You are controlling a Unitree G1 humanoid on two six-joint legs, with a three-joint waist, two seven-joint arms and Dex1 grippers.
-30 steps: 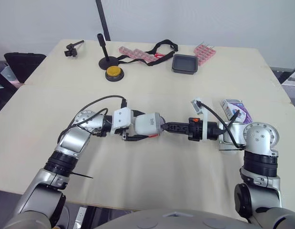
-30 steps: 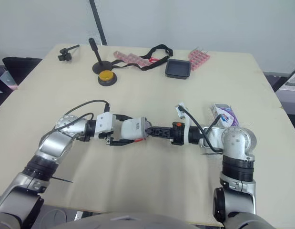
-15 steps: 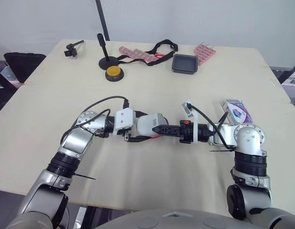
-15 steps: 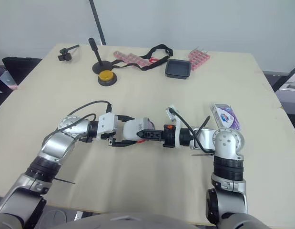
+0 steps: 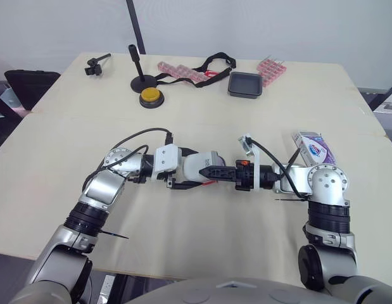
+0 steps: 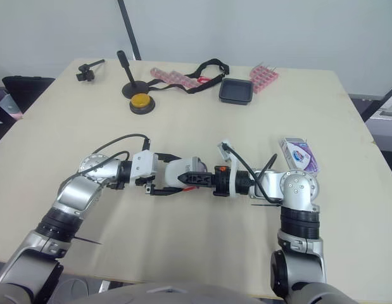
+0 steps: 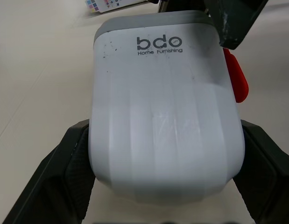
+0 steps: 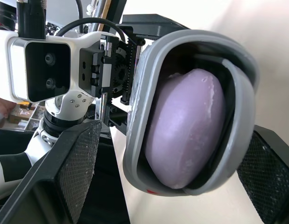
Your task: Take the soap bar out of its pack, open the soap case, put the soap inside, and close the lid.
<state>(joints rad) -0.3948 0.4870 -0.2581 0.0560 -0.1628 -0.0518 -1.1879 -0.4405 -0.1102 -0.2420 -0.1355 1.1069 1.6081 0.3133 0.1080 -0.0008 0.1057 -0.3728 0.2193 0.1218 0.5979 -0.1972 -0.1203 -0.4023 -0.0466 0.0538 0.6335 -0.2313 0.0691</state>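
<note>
Soap case (image 7: 163,107): white body with a grey end, printed "bdo Home Furnishing". It sits mid-table between the two arms. The head views show little of it behind the grippers, and whether it rests on the table cannot be told.
Soap (image 8: 191,126): lilac bar seated inside the case's open end. Nearly all of its outline shows inside the grey rim.
Lid: cannot be told apart from the grey rim, so its position is unclear.
Left gripper (image 7: 165,140): clamped on the case, one black finger pressed to each side.
Right gripper (image 8: 174,140): fingers spread wide, one on either side of the case's open end. Contact with the rim cannot be told.
Red tab (image 7: 237,84): on the case's side, its upper end covered by a right-gripper finger.
Soap pack (image 5: 314,147): purple-and-white box lying flat just beyond the right arm's elbow. Its near end is hidden by the arm, and whether it is opened or closed cannot be made out.
Table (image 5: 69,145): pale top.
Far edge, well apart from the grippers: black tray (image 5: 245,84), pink blister packs (image 5: 181,70), black strap (image 5: 214,61), yellow button (image 5: 151,97), black stand (image 5: 140,75), small black clamp (image 5: 96,64).
</note>
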